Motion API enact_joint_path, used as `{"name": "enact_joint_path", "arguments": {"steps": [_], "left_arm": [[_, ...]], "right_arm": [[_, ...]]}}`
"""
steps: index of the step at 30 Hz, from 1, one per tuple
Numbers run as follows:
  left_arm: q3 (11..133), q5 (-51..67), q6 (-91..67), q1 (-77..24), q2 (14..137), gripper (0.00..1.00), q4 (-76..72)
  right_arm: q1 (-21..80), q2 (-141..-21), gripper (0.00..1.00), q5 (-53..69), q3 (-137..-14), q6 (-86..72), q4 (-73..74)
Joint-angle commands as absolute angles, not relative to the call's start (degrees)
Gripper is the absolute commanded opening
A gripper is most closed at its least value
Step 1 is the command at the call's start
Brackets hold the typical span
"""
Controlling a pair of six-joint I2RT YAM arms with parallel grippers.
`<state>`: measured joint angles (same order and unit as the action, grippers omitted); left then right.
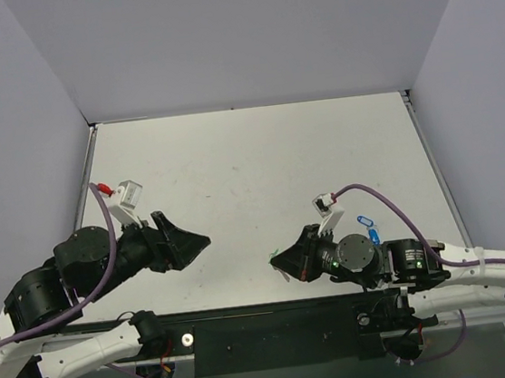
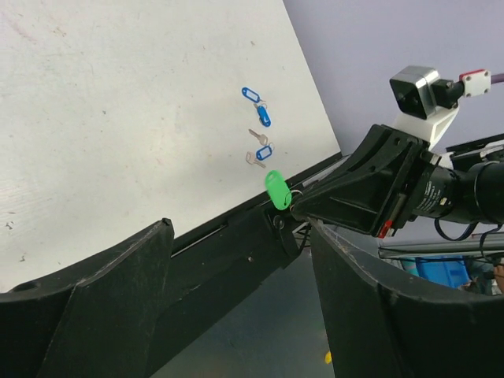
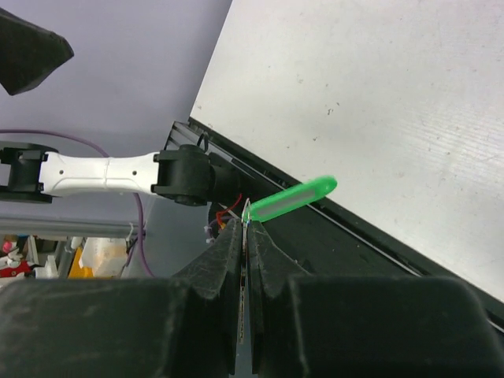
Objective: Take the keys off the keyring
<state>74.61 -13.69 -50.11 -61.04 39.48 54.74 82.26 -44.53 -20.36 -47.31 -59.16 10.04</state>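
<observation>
My right gripper (image 3: 247,230) is shut on a thin silvery edge of metal, held above the table's near edge. The keyring (image 3: 247,211) peeks out at its fingertips. The green tag (image 3: 295,199) sticks out from the ring to the right. I cannot tell whether the clamped edge is the ring or the silver key. In the left wrist view the green tag (image 2: 276,190) and the keyring (image 2: 296,191) hang at the right gripper's tip (image 2: 302,206). My left gripper (image 2: 240,228) is open and empty, pointing at them from the left (image 1: 200,242), well apart.
Several blue-tagged keys (image 2: 264,118) lie on the white table (image 2: 118,118) near its front right; one blue tag (image 1: 367,222) shows beside the right wrist. The table's black front rail (image 3: 378,244) runs under the green tag.
</observation>
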Motion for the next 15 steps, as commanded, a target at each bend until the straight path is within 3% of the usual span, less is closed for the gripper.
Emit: {"name": "enact_joint_path", "arguments": {"steps": [1, 6, 11, 15], "left_arm": [[75.8, -11.9, -42.9, -60.9, 41.8, 0.8, 55.4], [76.5, -5.8, -38.4, -60.9, 45.9, 0.8, 55.6], [75.2, 0.0, -36.5, -60.5, 44.2, 0.79, 52.0], [75.0, 11.6, -35.2, -60.4, 43.3, 0.76, 47.2]], "right_arm": [[77.2, -44.8, 0.0, -10.5, -47.3, -54.5, 8.4], [67.7, -43.5, 0.0, 5.6, -42.8, -53.3, -2.5], [66.6, -44.2, 0.0, 15.4, -43.3, -49.1, -7.6], [66.7, -46.0, 0.0, 21.0, -44.0, -48.2, -11.8]]}}
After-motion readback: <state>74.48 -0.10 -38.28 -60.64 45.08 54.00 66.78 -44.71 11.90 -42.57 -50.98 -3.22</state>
